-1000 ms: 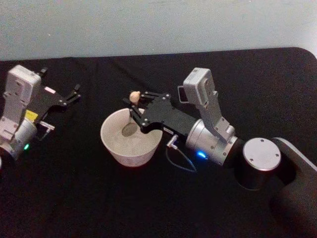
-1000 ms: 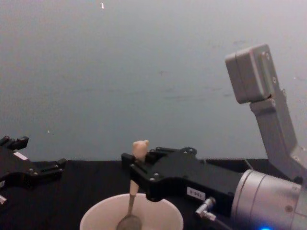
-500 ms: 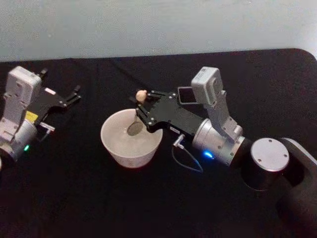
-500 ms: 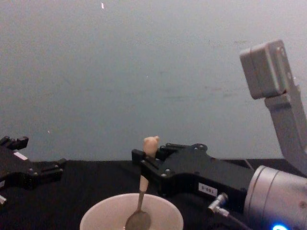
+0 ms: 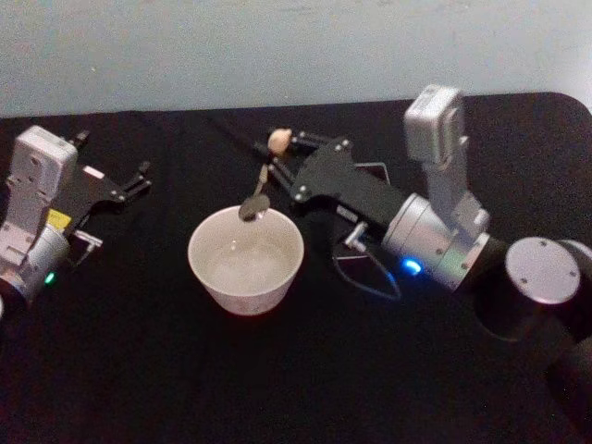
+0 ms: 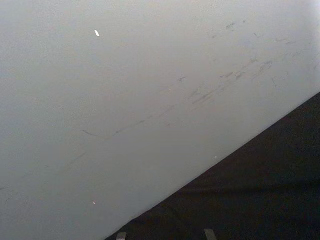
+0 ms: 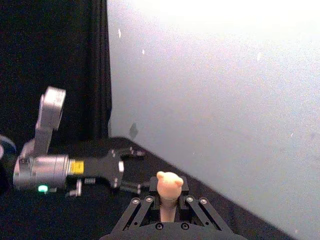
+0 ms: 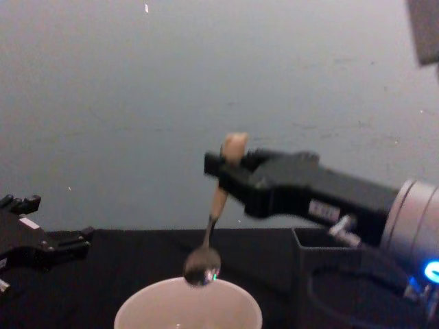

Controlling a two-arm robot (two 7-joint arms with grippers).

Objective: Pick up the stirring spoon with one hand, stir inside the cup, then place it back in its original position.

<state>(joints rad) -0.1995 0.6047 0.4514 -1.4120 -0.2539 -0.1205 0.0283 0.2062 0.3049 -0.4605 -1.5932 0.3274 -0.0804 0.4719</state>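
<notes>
Reaches in from the right with the right end effector (image 5: 277, 163), pinched on the cream handle of the spoon (image 8: 214, 205), wrist level above the black tabletop (image 5: 139, 370); rests the left end effector (image 5: 114, 154) well off to the left, fingers spread wide. Shows a dark box (image 8: 336, 288) just right of the cup (image 5: 248, 294) (under the right forearm). Hangs the spoon tilted, knob up, shiny bowl just above the white cup's far rim.

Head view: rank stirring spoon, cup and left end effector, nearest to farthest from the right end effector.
1. Stirring spoon, gripped in the right end effector.
2. Cup, left of it, nearer the robot.
3. Left end effector, far left.
</notes>
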